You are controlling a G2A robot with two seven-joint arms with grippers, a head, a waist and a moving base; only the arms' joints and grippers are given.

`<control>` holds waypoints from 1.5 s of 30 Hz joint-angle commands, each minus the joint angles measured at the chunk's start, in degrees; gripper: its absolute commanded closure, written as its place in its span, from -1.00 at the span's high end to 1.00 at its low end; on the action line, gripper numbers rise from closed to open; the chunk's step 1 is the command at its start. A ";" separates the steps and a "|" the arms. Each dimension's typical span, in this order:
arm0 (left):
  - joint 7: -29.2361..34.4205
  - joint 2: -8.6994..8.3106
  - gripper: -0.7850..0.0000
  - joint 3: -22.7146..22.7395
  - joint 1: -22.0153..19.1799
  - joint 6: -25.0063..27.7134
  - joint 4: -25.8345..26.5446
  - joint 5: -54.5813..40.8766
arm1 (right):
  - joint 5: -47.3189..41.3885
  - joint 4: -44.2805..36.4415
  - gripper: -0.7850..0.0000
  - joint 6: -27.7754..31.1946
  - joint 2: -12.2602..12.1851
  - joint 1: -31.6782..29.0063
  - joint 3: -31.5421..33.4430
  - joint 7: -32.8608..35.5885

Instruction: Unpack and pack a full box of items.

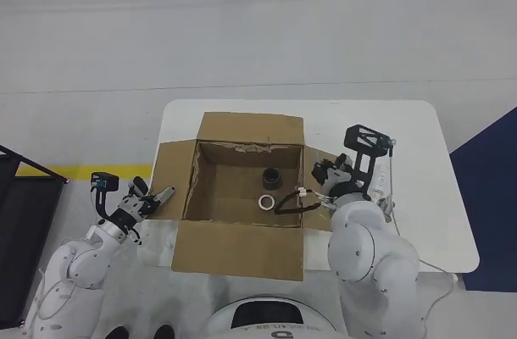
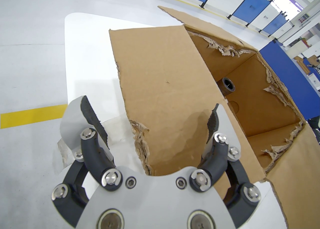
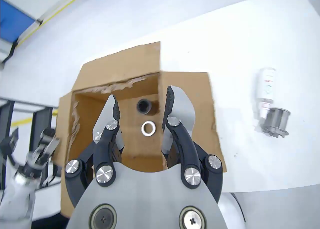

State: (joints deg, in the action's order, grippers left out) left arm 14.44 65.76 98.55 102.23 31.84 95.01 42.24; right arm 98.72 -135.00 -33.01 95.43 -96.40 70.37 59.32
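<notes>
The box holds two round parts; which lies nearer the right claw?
The flat pale ring on the box floor, just ahead of the right claw; the dark tube is farther off, toward the far wall.

My top camera looks straight down on the tabletop point(image 1: 419, 144), with the box point(image 1: 241, 250) mid-frame. The left wrist camera sits close at the box's 9 o'clock, facing inward. The right wrist camera looks in from 3 o'clock. All three share the box's inside.
</notes>
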 commanded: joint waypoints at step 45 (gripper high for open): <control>0.00 0.00 1.00 0.00 0.00 0.00 0.00 0.00 | -0.07 31.72 -0.70 8.08 -1.05 13.62 37.90 20.03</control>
State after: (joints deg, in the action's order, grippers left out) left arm 14.44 65.76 98.55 102.23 31.84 95.01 42.24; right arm 99.03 -102.82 -25.07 94.28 -82.63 108.12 79.21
